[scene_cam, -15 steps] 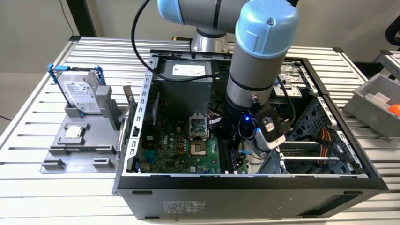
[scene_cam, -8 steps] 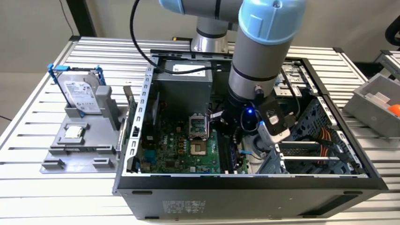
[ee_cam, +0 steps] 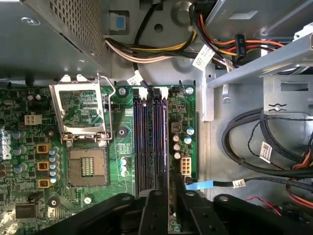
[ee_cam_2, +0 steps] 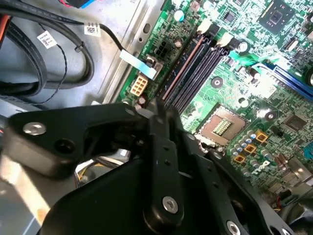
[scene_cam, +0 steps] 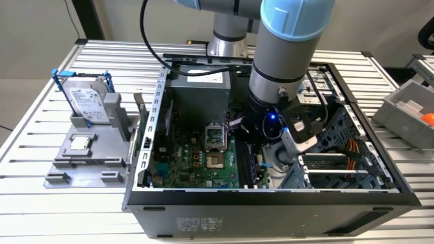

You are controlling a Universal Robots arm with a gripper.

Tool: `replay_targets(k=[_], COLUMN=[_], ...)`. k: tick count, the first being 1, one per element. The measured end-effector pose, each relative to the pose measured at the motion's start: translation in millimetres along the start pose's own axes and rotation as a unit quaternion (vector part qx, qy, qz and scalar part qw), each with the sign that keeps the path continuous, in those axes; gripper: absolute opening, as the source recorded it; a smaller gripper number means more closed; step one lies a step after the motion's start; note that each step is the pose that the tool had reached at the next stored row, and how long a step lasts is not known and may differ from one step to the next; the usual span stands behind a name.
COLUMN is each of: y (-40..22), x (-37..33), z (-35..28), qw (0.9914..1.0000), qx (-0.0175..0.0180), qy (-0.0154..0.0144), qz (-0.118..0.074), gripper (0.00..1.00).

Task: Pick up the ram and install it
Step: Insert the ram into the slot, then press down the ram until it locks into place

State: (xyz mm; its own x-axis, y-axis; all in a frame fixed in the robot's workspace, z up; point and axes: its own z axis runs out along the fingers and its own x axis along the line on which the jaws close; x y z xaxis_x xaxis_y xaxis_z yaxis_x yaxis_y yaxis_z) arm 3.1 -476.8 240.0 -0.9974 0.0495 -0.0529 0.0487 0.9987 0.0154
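The end effector (ee_cam: 168, 205) is down inside the open computer case (scene_cam: 271, 195), its fingers pinching the ram (ee_cam: 169, 161) edge-on. The stick stands upright just above the black memory slots (ee_cam: 149, 142) on the green motherboard (ee_cam: 73, 147), at about three o'clock from the processor socket (ee_cam: 86, 167) in the first wrist view.

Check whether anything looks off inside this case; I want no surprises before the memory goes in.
Nothing looks spilled or broken. The one oddity is the processor socket: bare, its metal cover flipped open. The ram sits straight in the gripper, parallel to the slots.
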Motion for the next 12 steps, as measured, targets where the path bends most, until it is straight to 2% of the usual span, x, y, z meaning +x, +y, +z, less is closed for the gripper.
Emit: replay_targets(k=[8, 12], y=[-0.2, -0.1], x=[0.0, 0.0], z=[0.0, 0.6], qw=[1.0, 0.99928], qx=[-0.0002, -0.002], qy=[0.0002, 0.0007], qz=[-0.003, -0.038], gripper=[0.0, 0.0])
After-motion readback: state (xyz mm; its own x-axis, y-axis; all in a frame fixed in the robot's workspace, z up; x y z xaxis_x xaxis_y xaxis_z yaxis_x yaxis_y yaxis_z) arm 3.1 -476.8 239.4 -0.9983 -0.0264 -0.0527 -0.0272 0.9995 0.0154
